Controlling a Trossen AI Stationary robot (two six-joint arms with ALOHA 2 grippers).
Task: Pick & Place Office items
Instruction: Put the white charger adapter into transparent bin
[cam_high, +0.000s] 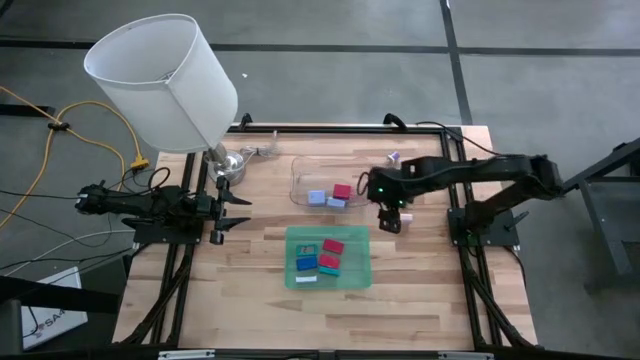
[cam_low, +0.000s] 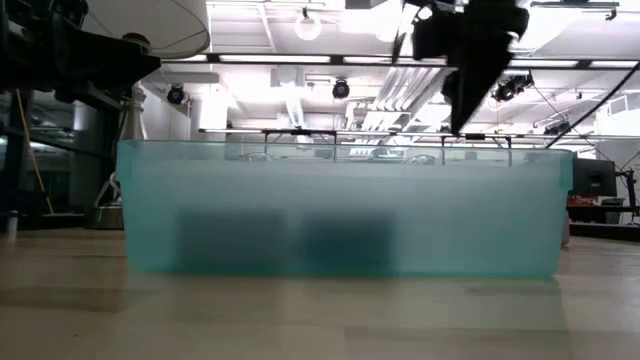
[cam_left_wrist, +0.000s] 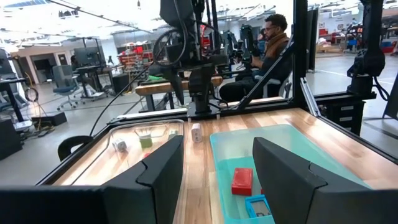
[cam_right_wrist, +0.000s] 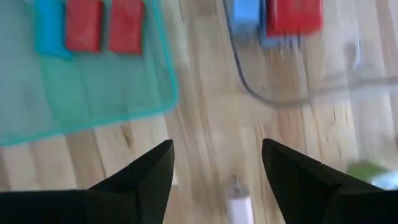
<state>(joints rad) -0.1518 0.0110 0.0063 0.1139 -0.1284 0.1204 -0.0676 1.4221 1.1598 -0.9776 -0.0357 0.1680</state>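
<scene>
Your right tool (cam_right_wrist: 214, 165) hangs released above a small white cylindrical piece (cam_right_wrist: 239, 206) on the striped wooden counter (cam_right_wrist: 205, 118), beside the translucent green tray (cam_right_wrist: 74, 93).

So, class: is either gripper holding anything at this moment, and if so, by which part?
Nothing is held. The right gripper hangs open above the small white piece beside the two trays; the left gripper waits open at the table's left edge.
</scene>
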